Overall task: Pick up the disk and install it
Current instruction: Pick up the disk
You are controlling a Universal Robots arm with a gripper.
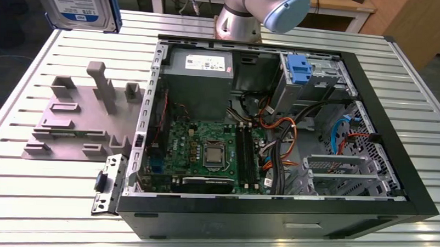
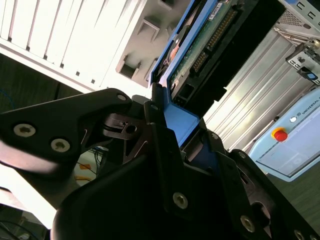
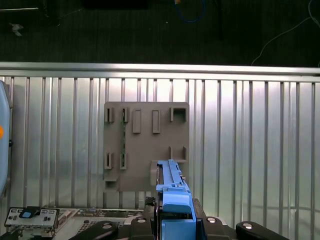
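Presently the pick-up step appears complete and the carry toward installation is in hand: the flat rectangular silver disk (image 1: 79, 6), with its white-and-blue label and blue plastic carrier, hangs in the air above the far corner of the slatted metal counter (image 1: 63, 200), at the exterior view's left, well apart from the open black computer case (image 1: 275, 216). In the second wrist view the black two-fingered pincer (image 2: 182, 132) is pressed together on the blue carrier end of the disk (image 2: 197, 47), whose green circuit-board underside faces the camera. In the first wrist view the disk (image 3: 172, 192) sits edge-on above the grey moulded holding fixture (image 3: 145, 140), not touching it. In the exterior view that fixture (image 1: 73, 124) lies flat on the counter just beside the case. As a judgement, installation is not yet done. It calls for carrying the disk across to the drive bay inside the case, near the bare blue plastic latch piece (image 1: 299, 68), with the carrier square to the bay and clear of the loose cables. Counted: one disk, one pincer on one grey robot arm (image 1: 245, 17), one holding fixture, one computer case, one grey boxy power supply (image 1: 200, 73) and one blue latch piece.
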